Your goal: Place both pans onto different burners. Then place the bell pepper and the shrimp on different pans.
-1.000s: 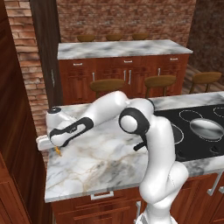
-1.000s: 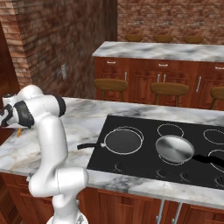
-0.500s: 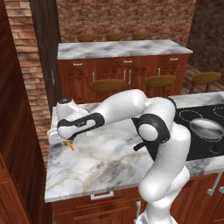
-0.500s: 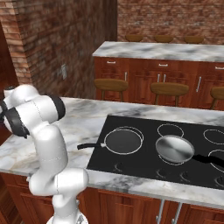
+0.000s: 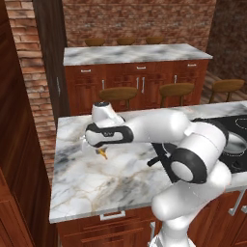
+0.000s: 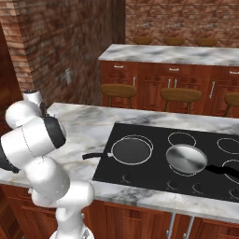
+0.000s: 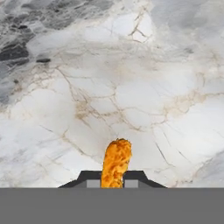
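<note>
Above the marble counter (image 5: pixel 96 188), well left of the black cooktop (image 6: pixel 154 170), the gripper (image 5: pixel 102 152) hangs with its 2 fingers clamped on the shrimp (image 7: pixel 116 162). From the hand camera the orange piece stands up between the dark fingertips (image 7: pixel 89 177), its lower end cut off at the bottom of that view; only veined marble lies beyond it. From the left base camera the shrimp (image 5: pixel 102 153) is a small orange speck under the hand, too small to make out its shape, and whether it clears the counter cannot be told.

On the cooktop, the black pan (image 6: pixel 130 150) sits over the leftmost burner, its long handle reaching left off the glass onto the marble. Just right of it the steel pan (image 6: pixel 186 158) rests on the next burner. A dark handle shows at the cooktop's right edge, cut off by the frame. In the left base view the arm hides most of the cooktop.
</note>
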